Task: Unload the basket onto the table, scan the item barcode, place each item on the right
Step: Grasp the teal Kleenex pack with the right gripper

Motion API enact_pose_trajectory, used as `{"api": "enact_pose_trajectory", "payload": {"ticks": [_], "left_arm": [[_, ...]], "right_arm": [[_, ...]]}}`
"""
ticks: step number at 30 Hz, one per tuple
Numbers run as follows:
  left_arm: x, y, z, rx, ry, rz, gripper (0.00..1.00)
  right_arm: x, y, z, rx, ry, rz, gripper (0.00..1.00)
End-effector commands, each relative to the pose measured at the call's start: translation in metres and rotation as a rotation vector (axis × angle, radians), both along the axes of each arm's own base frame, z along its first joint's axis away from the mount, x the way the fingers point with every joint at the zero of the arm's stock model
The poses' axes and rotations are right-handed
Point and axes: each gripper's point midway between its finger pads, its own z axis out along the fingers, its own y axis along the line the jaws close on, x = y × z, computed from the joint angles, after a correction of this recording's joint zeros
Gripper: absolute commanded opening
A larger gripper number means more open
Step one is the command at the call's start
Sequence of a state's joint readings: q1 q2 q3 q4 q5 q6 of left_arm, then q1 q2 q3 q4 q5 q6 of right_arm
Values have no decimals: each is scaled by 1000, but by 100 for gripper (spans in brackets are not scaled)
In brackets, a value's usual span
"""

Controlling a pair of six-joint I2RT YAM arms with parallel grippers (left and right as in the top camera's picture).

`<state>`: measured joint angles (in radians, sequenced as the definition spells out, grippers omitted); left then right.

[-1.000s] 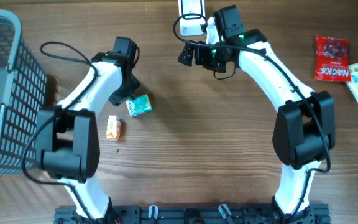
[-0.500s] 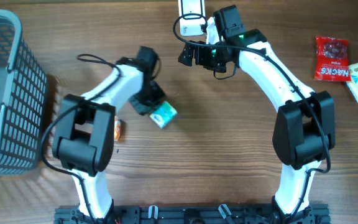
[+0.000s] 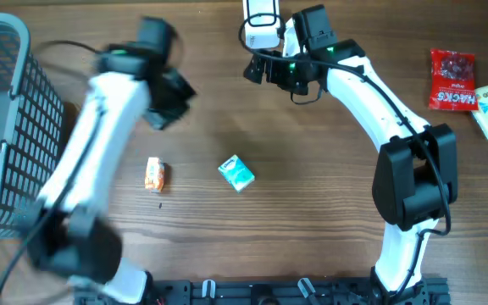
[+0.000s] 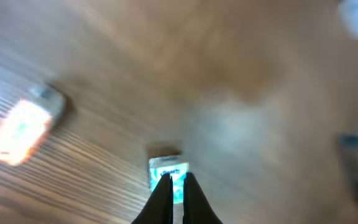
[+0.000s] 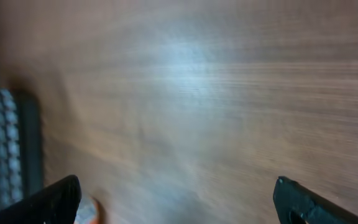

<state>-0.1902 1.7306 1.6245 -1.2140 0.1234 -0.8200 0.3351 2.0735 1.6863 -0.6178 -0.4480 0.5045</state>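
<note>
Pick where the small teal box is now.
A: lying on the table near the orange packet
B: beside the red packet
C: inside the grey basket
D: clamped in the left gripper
A: in the overhead view the teal box lies loose on the table, just to one side of the orange packet, with nothing holding it.

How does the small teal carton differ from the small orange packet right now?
Colour: the small teal carton is teal and white; the small orange packet is orange and white. Pose: the carton lies skewed to the table edge; the packet lies nearly square to it. Place: the packet sits nearer the grey basket; the carton nearer the middle. Both lie loose on the wooden table, neither gripped.
</note>
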Motion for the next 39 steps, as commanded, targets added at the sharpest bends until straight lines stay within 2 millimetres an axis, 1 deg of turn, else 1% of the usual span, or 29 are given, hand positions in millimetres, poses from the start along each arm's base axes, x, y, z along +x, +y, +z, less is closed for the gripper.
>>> {"api": "enact_pose_trajectory", "payload": {"ticks": [1,2,3,4,5,7,8,9,11,12,13,15,16,18,19,20,22,24,25,27,28,30,31,32,35,36,37,38,39], "left_arm": [[-18,53,87,46,-243,78,13],[-29,69,102,60,-280,123,34],[-46,97,120,107,-323,203,100],[-60,117,130,149,-346,265,100],[-70,129,136,168,-358,304,100],[-81,140,142,175,-367,349,100],[-84,142,143,177,-366,357,100],[-84,142,142,177,-364,357,100],[-84,142,142,176,-362,357,100],[-84,142,142,177,-362,356,100],[-84,142,142,176,-362,357,100],[-84,142,142,176,-362,357,100],[-84,142,142,177,-362,357,100],[-84,142,142,177,-362,356,100],[-84,142,142,176,-362,357,100],[-84,142,142,177,-362,357,100],[-84,142,142,177,-362,356,100],[-84,142,142,177,-362,356,100],[-84,142,142,177,-362,356,100],[-84,142,142,177,-362,356,100],[-84,142,142,177,-362,356,100],[-84,142,142,176,-362,357,100],[-84,142,142,177,-362,356,100],[-84,142,142,177,-362,356,100],[-84,142,142,177,-362,356,100],[-84,142,142,177,-362,356,100],[-84,142,142,177,-362,356,100],[-84,142,142,176,-362,357,100],[-84,142,142,176,-362,357,100]], "right_arm": [[6,3,11,68,56,-132,100],[-4,9,12,85,60,-52,100],[-17,25,19,135,18,118,100],[-33,34,17,124,-4,239,100],[-47,36,4,60,4,297,100],[-75,25,-34,-162,63,336,100],[-87,21,-51,-236,84,349,100],[-106,26,-67,-258,117,388,95],[-127,36,-78,-242,137,451,71],[-138,42,-83,-232,151,483,65],[-150,45,-87,-234,160,528,64],[-168,43,-95,-258,176,607,63],[-174,41,-99,-265,174,639,58],[-181,37,-106,-274,184,662,53],[-182,35,-108,-275,184,671,53],[-183,36,-108,-273,179,681,49],[-184,37,-107,-264,180,687,45],[-185,40,-105,-236,182,691,36],[-187,45,-102,-203,185,697,29],[-192,54,-96,-132,194,710,27],[-192,56,-95,-121,196,712,25],[-192,56,-95,-120,195,710,18],[-192,56,-95,-121,199,710,9],[-193,55,-95,-122,200,709,4],[-192,55,-95,-124,213,689,5],[-192,55,-96,-125,213,690,34],[-192,55,-96,-126,212,689,67],[-193,55,-96,-124,215,687,73],[-194,55,-97,-124,229,673,73]]}}
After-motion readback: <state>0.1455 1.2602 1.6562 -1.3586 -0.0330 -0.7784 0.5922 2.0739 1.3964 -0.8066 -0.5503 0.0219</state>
